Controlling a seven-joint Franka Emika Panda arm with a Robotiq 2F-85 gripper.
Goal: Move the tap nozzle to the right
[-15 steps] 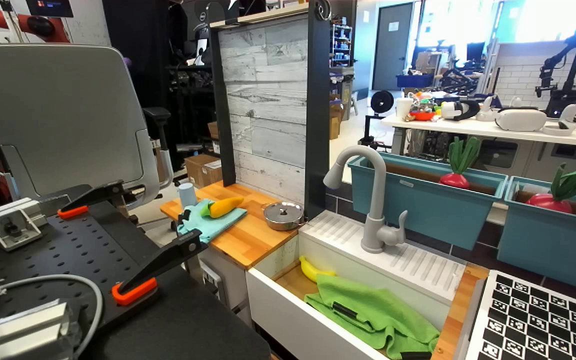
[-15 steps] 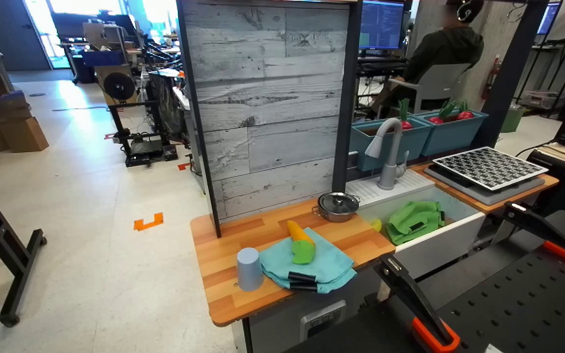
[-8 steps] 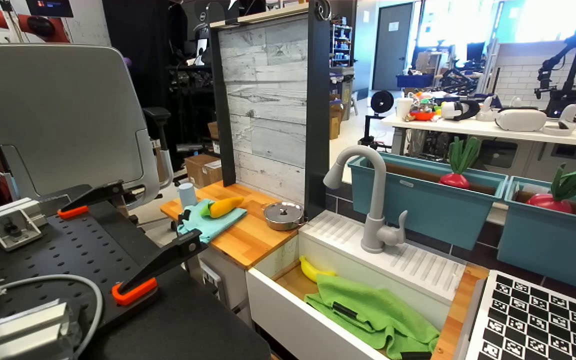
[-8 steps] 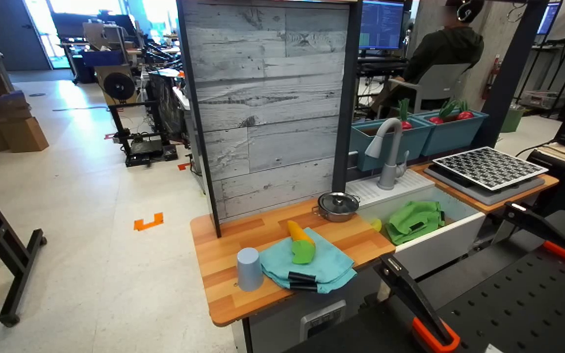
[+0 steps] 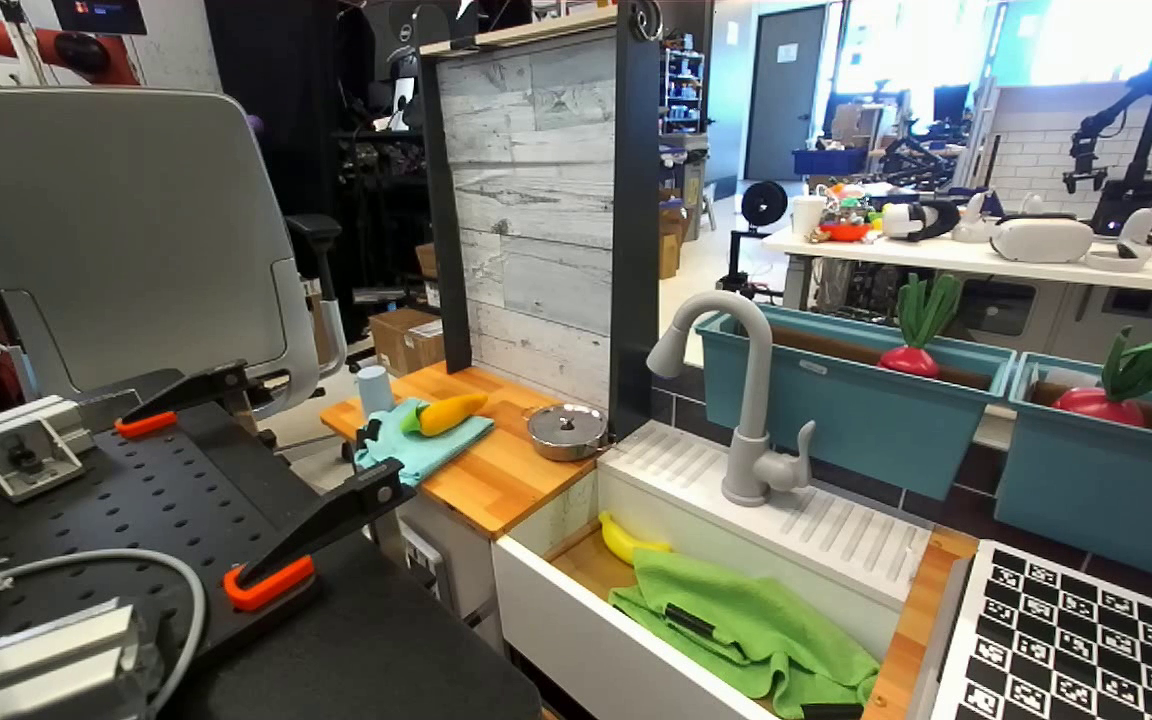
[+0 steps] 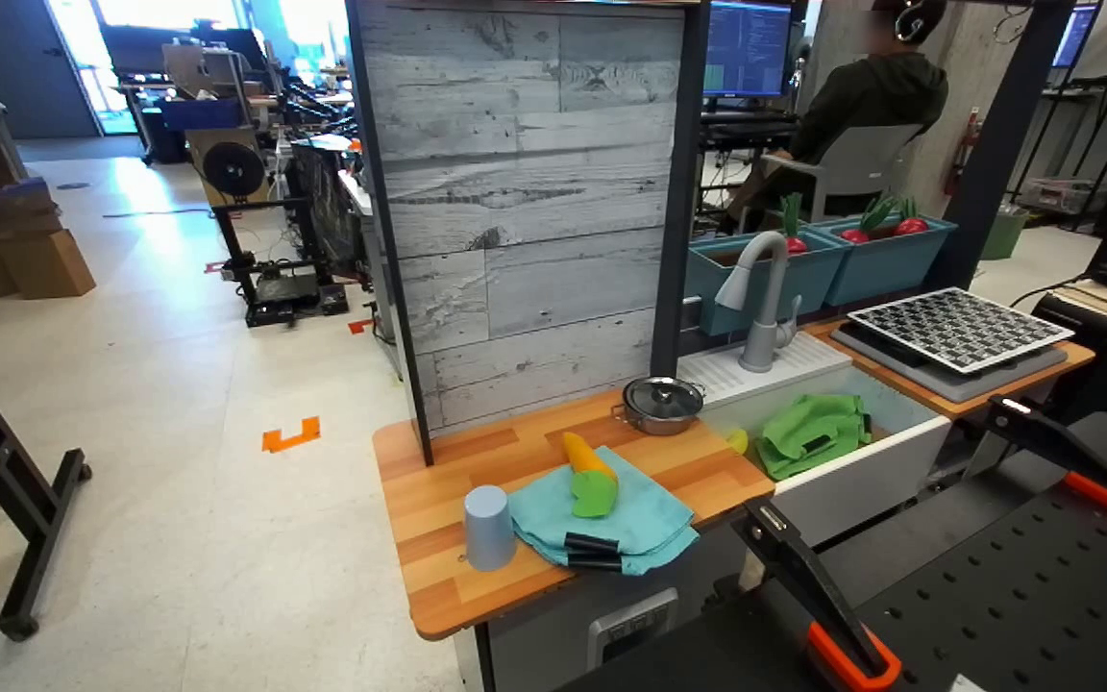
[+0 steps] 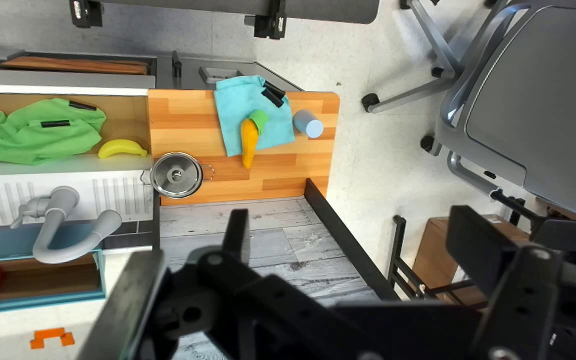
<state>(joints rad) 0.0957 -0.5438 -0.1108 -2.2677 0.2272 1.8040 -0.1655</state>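
One upright tap nozzle (image 5: 756,400) beside a white basin (image 5: 586,630); one tool (image 7: 348,234), spread wide.
In both exterior views, locate the tap nozzle on the ribbed ledge (image 5: 861,530) along the basin, curved toward the plank panel (image 5: 536,190). In the wrist view, note the tool clear of the tap nozzle, with plank panel and floor (image 7: 368,220) showing in the gap. On the wooden worktop (image 7: 183,120), find a lidded pot (image 7: 176,175) beside the ledge. Inside the basin, find a green towel (image 5: 751,620) and a banana (image 5: 629,540).

Grey tap (image 5: 758,385), one; pot (image 7: 176,175), one; blue cup (image 6: 489,531), one; banana (image 7: 122,147), one; cloths (image 7: 43,142), two; planters (image 5: 836,410), two; radishes (image 6: 910,226), three; orange-tipped clamps (image 6: 821,598), two.
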